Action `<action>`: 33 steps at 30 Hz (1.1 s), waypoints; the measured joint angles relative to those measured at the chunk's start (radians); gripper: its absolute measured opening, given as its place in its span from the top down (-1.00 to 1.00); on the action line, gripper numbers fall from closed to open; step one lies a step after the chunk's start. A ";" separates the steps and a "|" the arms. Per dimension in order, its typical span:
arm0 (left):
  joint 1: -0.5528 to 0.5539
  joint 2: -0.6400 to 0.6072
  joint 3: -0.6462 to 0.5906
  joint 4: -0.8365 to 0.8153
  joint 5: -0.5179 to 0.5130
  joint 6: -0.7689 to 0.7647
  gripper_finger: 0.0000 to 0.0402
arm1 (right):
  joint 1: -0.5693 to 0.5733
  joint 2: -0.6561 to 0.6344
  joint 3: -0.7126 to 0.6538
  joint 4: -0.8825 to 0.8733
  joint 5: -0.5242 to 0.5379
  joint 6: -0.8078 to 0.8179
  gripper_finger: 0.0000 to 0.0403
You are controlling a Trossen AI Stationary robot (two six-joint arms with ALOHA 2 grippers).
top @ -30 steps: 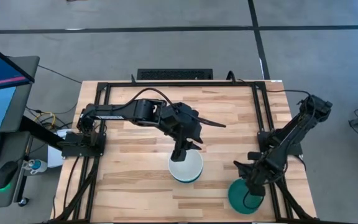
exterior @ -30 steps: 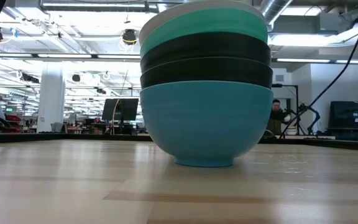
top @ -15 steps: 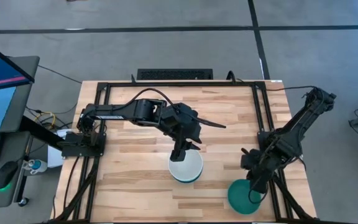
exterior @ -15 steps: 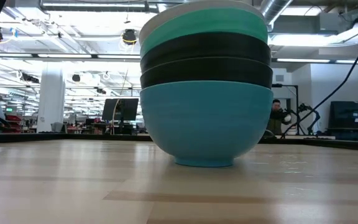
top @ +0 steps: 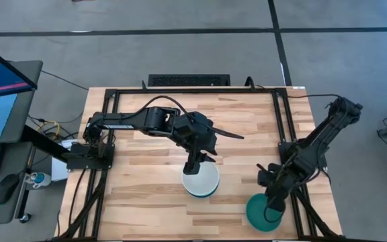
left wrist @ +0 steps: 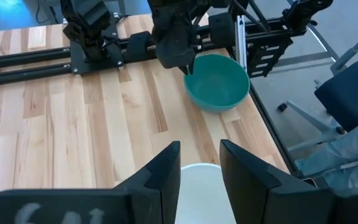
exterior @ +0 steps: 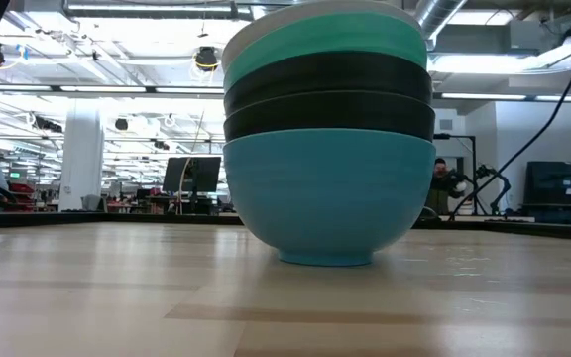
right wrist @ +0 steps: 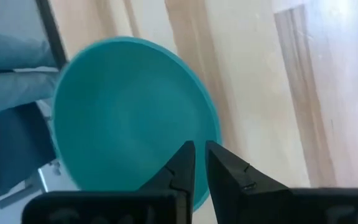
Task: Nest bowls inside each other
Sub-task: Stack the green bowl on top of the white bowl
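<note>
A stack of nested bowls (exterior: 330, 139) stands mid-table on its light blue bottom bowl; above that come two black ones, a teal green one and a white one (top: 200, 181) on top. My left gripper (top: 195, 165) is open, its fingers (left wrist: 166, 174) above the white bowl's (left wrist: 197, 186) far rim; I cannot tell whether it touches. A lone teal green bowl (top: 261, 214) sits upright near the table's near right corner. My right gripper (top: 271, 202) stands above its rim, fingers nearly together. My right gripper (right wrist: 199, 158) is above the lone bowl's (right wrist: 129, 112) rim (right wrist: 216, 127), on its far right side. It comes from above, pointing down. One finger (right wrist: 182, 165) shows over the inside and the other at the rim's outer edge. The bowl (left wrist: 219, 84) rests on the table.
Black frame rails (top: 279, 121) run along the table's sides, close to the lone bowl. A keyboard (top: 189, 80) lies beyond the far edge. A person's leg (left wrist: 347, 155) shows past the near edge. Bare wood lies left of the stack.
My right arm has shifted a little above the lone bowl, while its gripper has risen a little. The bowl and the stack have kept their places.
</note>
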 joint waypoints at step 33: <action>0.000 0.000 0.000 -0.003 0.001 0.003 0.49 | -0.006 0.103 0.000 0.038 -0.027 0.008 0.70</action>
